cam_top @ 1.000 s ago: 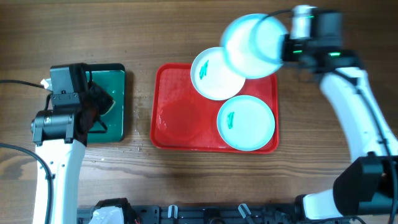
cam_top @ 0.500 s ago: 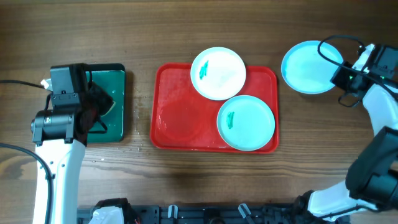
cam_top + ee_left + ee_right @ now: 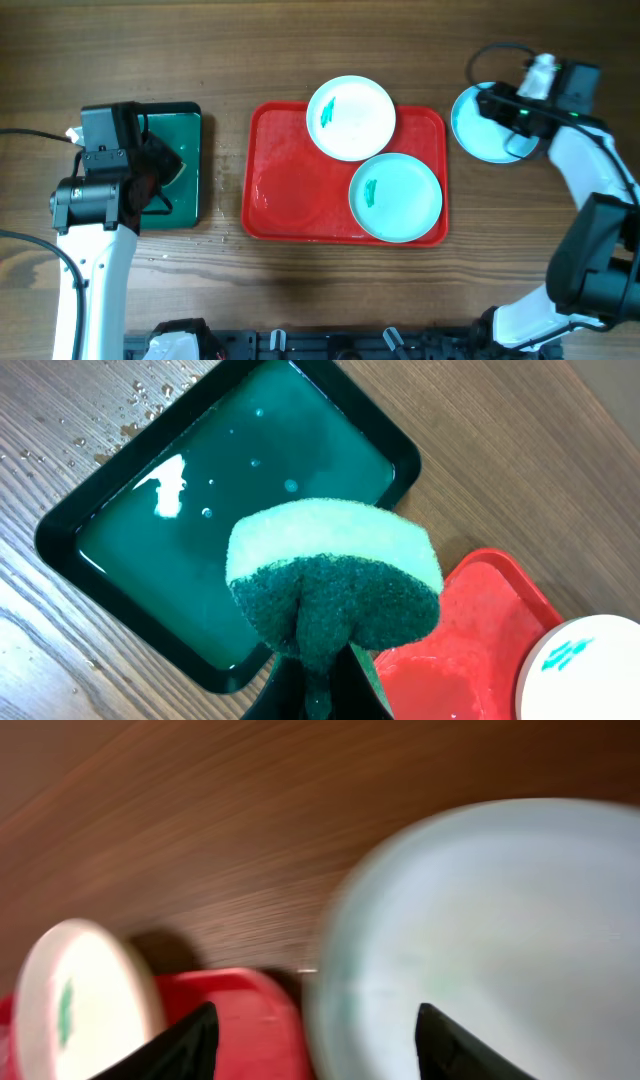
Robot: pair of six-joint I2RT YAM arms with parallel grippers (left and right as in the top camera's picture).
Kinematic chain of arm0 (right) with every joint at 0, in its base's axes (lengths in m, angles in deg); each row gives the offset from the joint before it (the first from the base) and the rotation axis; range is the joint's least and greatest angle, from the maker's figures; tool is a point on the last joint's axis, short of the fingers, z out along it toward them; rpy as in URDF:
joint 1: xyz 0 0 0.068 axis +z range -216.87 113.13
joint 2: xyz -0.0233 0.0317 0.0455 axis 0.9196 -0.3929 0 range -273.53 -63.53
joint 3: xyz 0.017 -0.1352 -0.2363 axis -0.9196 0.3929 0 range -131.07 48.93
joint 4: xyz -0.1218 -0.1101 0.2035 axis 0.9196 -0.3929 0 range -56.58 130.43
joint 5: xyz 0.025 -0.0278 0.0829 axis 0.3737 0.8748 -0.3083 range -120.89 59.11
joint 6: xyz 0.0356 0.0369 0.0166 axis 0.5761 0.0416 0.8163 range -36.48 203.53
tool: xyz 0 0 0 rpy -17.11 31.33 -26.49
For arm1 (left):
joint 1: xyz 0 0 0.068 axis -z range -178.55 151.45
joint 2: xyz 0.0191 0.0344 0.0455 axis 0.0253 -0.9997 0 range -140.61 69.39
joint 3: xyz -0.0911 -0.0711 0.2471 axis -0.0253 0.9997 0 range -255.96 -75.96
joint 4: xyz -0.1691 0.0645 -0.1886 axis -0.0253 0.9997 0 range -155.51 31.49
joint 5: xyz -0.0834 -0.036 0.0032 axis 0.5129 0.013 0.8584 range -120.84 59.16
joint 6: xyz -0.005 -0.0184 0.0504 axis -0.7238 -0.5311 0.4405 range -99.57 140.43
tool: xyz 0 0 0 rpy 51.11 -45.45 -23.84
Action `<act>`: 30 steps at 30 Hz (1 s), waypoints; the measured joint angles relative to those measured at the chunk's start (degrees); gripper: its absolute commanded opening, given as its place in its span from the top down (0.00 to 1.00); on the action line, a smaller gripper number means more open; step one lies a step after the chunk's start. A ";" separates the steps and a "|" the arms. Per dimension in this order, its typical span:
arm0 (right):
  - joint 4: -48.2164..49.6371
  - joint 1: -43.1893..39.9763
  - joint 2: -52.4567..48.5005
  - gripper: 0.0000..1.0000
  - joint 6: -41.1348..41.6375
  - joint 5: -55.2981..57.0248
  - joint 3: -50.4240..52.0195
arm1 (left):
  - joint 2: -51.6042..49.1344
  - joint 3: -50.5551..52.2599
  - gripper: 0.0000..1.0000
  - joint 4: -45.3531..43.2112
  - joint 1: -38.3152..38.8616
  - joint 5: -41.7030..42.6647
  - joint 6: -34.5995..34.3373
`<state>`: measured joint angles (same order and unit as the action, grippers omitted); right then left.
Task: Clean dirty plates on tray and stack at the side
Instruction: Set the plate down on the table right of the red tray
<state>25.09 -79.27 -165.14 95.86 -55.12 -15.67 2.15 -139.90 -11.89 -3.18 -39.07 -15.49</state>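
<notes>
The red tray (image 3: pixel 290 180) holds two plates: a white plate (image 3: pixel 350 118) at its far edge and a pale cyan plate (image 3: pixel 395 197) at its near right, each with a teal smear. Another pale cyan plate (image 3: pixel 478 128) lies on the wood right of the tray. My right gripper (image 3: pixel 503 108) hovers over that plate, open; the blurred right wrist view shows its fingers (image 3: pixel 180 1045) spread wide above the plate's (image 3: pixel 500 920) left rim. My left gripper (image 3: pixel 318 695) is shut on a green-and-yellow sponge (image 3: pixel 335 585) over the small dark green tray (image 3: pixel 150 560).
The dark green tray (image 3: pixel 190 150) holds water and sits left of the red tray. Water drops (image 3: pixel 150 400) dot the wood beside it. The red tray's left half (image 3: pixel 470 650) is wet. A cable (image 3: pixel 490 55) loops above the right arm.
My right arm carried the cyan plate from above the tray to the table at the right, then its jaws opened. The left arm and sponge have not moved.
</notes>
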 measured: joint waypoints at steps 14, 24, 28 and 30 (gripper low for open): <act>4.57 29.86 -4.09 0.40 11.10 25.81 0.00 | 0.00 0.00 0.96 -0.02 0.00 0.85 0.00; 9.14 29.88 -11.72 0.79 12.11 25.97 -0.04 | 0.00 0.00 0.96 -0.02 0.00 0.85 0.00; 9.88 30.03 -11.78 0.96 12.09 24.24 -0.02 | -0.04 0.00 0.96 -0.02 0.00 0.85 0.00; 10.78 30.32 -11.67 0.96 11.96 22.29 -0.11 | -0.04 0.00 0.96 0.00 0.00 0.85 0.00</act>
<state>35.87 -48.96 -176.81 107.82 -32.82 -15.78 2.11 -139.90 -11.89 -3.18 -38.21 -15.49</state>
